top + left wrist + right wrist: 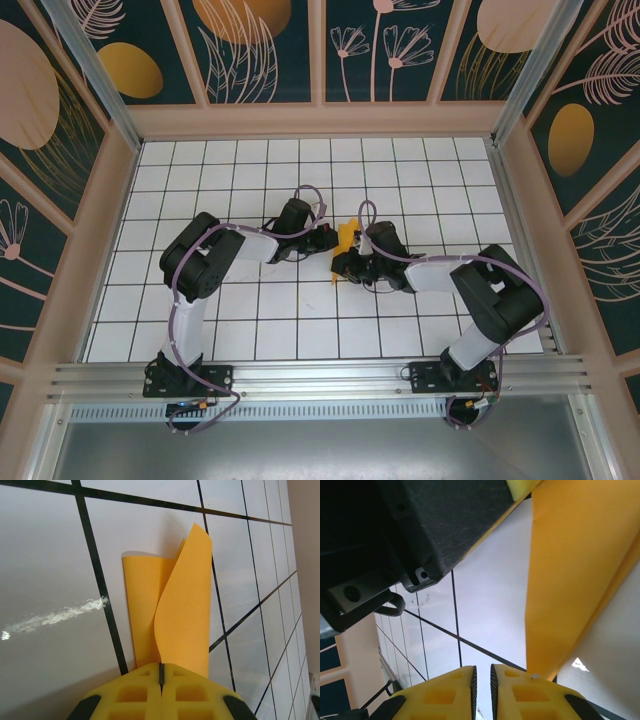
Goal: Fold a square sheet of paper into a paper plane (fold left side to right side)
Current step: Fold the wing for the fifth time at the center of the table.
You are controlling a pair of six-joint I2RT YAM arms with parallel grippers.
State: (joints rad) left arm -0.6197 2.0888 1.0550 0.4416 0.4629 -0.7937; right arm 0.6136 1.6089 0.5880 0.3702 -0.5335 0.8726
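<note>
thin, light, floppy square sheet of paper [182, 610]; pinched at near edge by left gripper [161, 674]; right gripper [482, 675] barely parted, empty; best gripped at edges.

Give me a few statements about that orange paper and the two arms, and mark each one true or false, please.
1. The left end effector is clamped shut on the square sheet of paper. True.
2. The paper lies completely flat. False: one flap curls up off the table while the rest lies on it.
3. The table is white with dark grid lines. True.
4. The two end effectors sit at opposite edges of the table. False: the left one and the right end effector meet near the table's middle, right by the paper.
</note>
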